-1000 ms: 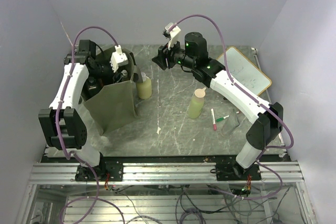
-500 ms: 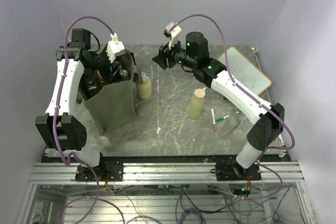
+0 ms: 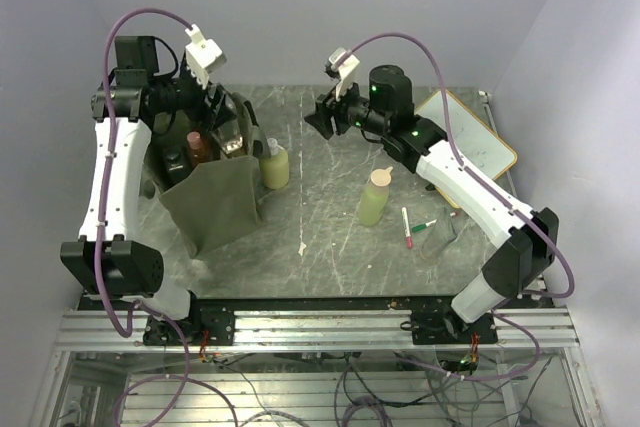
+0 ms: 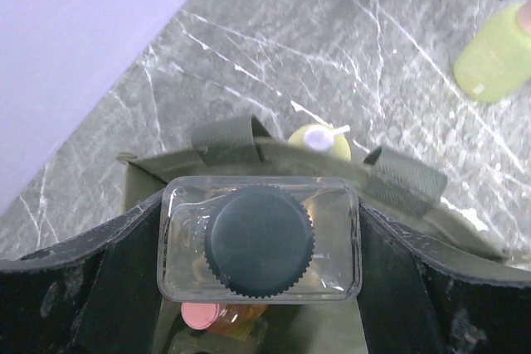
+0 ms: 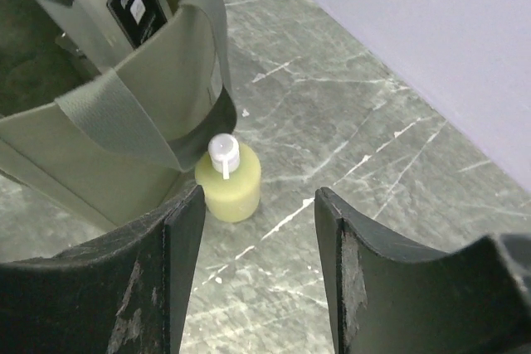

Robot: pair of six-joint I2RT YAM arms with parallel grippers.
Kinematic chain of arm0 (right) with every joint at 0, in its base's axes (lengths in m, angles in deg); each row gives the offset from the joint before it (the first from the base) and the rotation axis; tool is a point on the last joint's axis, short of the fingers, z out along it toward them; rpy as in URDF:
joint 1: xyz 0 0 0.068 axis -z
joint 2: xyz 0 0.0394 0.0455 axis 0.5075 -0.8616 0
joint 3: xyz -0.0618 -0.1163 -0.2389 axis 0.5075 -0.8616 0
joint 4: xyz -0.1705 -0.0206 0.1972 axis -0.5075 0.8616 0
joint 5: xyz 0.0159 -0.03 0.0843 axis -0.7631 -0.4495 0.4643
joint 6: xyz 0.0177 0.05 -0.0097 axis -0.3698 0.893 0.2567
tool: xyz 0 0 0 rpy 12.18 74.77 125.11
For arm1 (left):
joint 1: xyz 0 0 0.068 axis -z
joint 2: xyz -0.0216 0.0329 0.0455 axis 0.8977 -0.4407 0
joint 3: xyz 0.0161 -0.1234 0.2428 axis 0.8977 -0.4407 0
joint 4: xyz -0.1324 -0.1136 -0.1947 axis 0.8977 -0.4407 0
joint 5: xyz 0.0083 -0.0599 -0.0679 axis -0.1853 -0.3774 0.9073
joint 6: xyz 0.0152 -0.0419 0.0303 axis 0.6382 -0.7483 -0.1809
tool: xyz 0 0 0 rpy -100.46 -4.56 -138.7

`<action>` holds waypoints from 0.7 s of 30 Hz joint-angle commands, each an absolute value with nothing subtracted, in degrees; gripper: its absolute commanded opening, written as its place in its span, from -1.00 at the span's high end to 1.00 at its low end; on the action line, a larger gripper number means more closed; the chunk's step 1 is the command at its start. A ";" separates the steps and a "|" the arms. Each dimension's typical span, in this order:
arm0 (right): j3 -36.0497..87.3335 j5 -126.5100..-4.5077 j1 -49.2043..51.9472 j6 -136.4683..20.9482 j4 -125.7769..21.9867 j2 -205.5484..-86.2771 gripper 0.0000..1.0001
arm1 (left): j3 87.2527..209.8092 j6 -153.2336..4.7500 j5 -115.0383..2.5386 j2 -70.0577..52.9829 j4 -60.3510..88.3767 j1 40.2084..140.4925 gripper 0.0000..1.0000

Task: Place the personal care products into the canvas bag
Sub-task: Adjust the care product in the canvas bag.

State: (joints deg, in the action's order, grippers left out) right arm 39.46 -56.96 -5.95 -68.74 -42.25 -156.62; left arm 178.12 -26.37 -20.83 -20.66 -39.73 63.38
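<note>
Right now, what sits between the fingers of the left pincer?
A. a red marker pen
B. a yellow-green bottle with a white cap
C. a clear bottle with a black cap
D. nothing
C: the left wrist view shows the clear bottle, black cap up, filling the left pincer from finger to finger above the canvas bag.

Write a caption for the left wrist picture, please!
Left gripper holds a clear black-capped bottle above the open canvas bag.
</note>
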 commanded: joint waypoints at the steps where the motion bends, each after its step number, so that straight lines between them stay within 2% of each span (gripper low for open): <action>1: 38.09 -56.38 -5.12 -72.48 -39.51 -152.83 -0.25 | 181.25 -34.73 -20.00 -16.80 -26.30 64.11 -0.68; 4: 36.87 -56.85 -4.68 -74.96 -37.27 -151.16 -0.43 | 181.43 -33.64 -24.33 -16.73 -26.70 68.37 -0.68; 10: 33.64 -57.95 -4.56 -75.92 -36.42 -147.51 -0.45 | 180.41 -34.06 -24.90 -15.60 -26.68 69.65 -0.64; 13: 32.69 -57.98 -4.37 -75.16 -37.04 -147.11 -0.45 | 178.98 -31.19 -25.89 -14.37 -28.85 69.65 -0.55; 19: 33.05 -57.52 -4.14 -74.95 -37.15 -147.89 -0.45 | 181.29 -25.38 -27.92 -13.68 -38.17 69.65 0.01; 21: 33.28 -57.03 -4.19 -74.95 -37.21 -148.33 -0.45 | 182.60 -23.71 -29.11 -14.04 -41.68 69.65 0.36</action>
State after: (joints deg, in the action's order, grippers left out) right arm 33.03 -57.31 -4.44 -74.71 -36.85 -148.07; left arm 177.92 -28.55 -28.04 -16.55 -39.16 69.52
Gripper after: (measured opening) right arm 0.723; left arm 0.838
